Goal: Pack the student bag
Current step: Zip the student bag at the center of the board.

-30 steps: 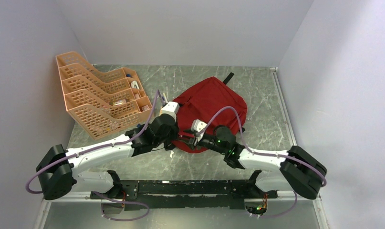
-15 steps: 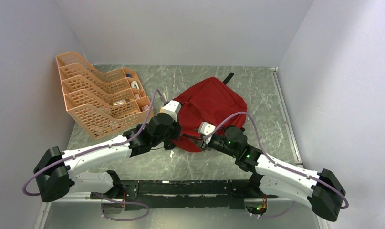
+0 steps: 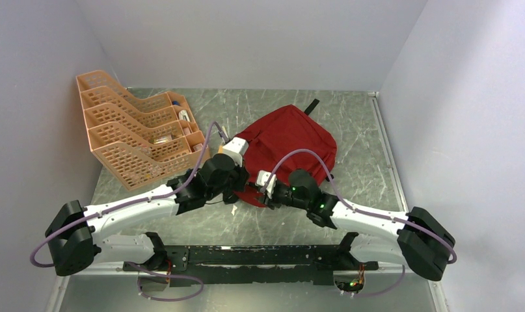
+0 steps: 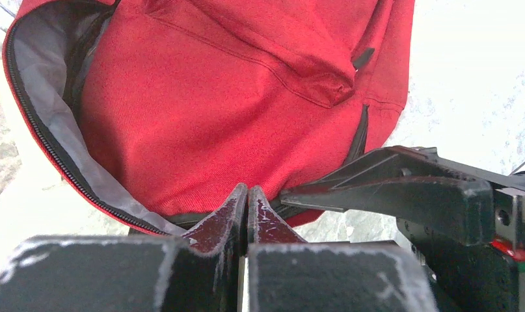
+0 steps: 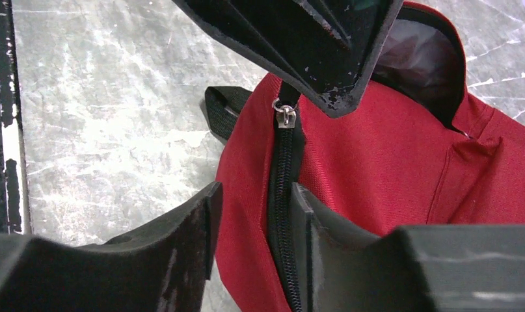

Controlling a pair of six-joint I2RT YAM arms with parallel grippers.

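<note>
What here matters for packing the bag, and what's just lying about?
Job: student bag; its zipper; left gripper, shut at the slider; right gripper, astride the zipper.
Lying about: orange tray rack, holding small items.

Top view: the near edge of the student bag [image 3: 289, 133] lay hidden under the left gripper [image 3: 239, 190] and right gripper [image 3: 266, 195]; both sets of fingertips were lost against it. The small items [image 3: 161, 139] in the orange tray rack [image 3: 116, 156] were too small to name.

Left wrist view: the bag was cut off at the top edge. Whether the closed left gripper pinched anything could not be told.

Right wrist view: the zipper [image 5: 282, 188] ran out of the bottom edge. The bag's opening [image 5: 416, 55] was partly blocked by the left gripper, its inside dim.
</note>
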